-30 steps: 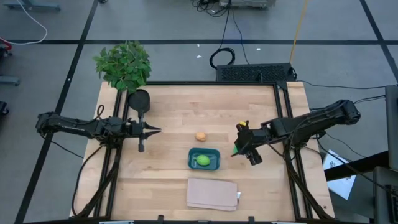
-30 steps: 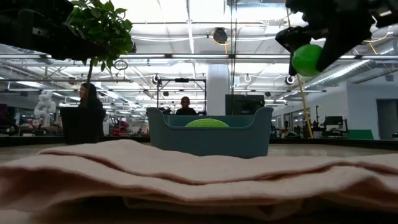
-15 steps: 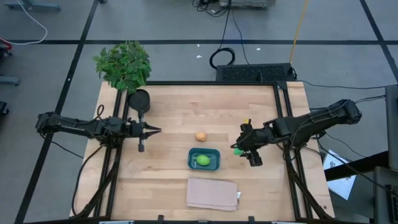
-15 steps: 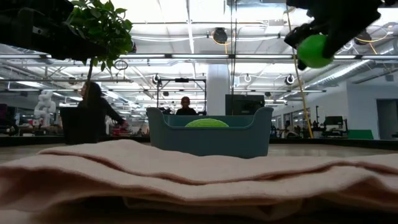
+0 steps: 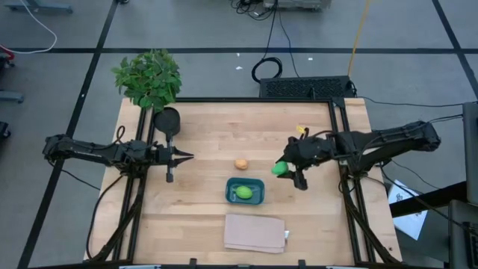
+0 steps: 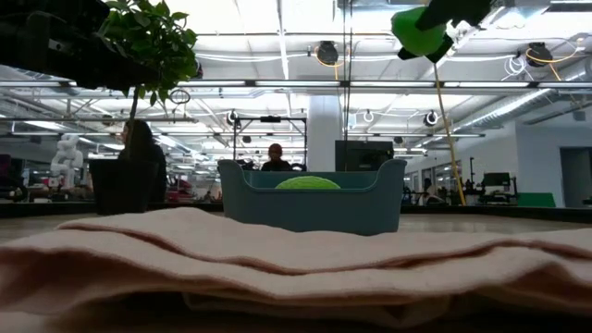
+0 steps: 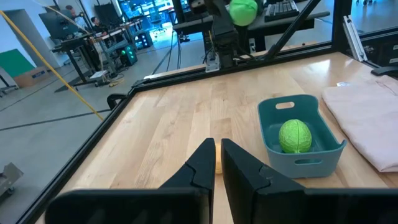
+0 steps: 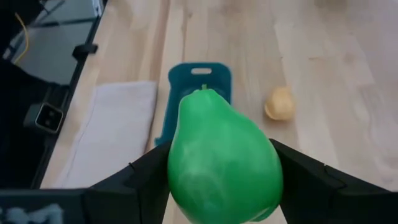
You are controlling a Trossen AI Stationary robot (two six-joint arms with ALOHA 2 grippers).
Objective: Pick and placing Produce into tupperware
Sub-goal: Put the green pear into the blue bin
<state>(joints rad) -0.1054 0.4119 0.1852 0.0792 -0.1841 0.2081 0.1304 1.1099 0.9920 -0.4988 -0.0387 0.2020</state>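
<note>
Table (image 5: 216, 134): pale wood, dark-framed; only a thin strip with the far edge visible in the low view, behind the cloth.

Right arm (image 5: 388, 142): reaching in from the right side, raised above the table. Right gripper (image 5: 287, 166): clamped on a green pear (image 5: 278, 169), off the tub's right end, clear of the table. Pear's long axis along the fingers, stem end forward toward the tub in the right wrist view (image 8: 224, 158); shape unreadable from above, a mere green blob. Gripper body cut off at the frame's upper edge in the low view, pear (image 6: 418, 32) high above the tub.

Left arm (image 5: 89, 152): waiting at the left side. Left gripper (image 5: 183, 156): fingers together, nothing between them, pointing right.

Plant (image 5: 149, 77): leafy, at the far left corner.

Cloth (image 5: 255, 232): beige, flat, near edge, long side across the table; filling the low view's foreground.

Tub (image 5: 246, 191): teal, just beyond the cloth, long axis left-right. Inside, a green fruit (image 7: 295, 135), only its top showing over the rim in the low view.

Orange fruit (image 5: 241, 164): on the wood just beyond the tub, apart from it; hidden in the low view.
</note>
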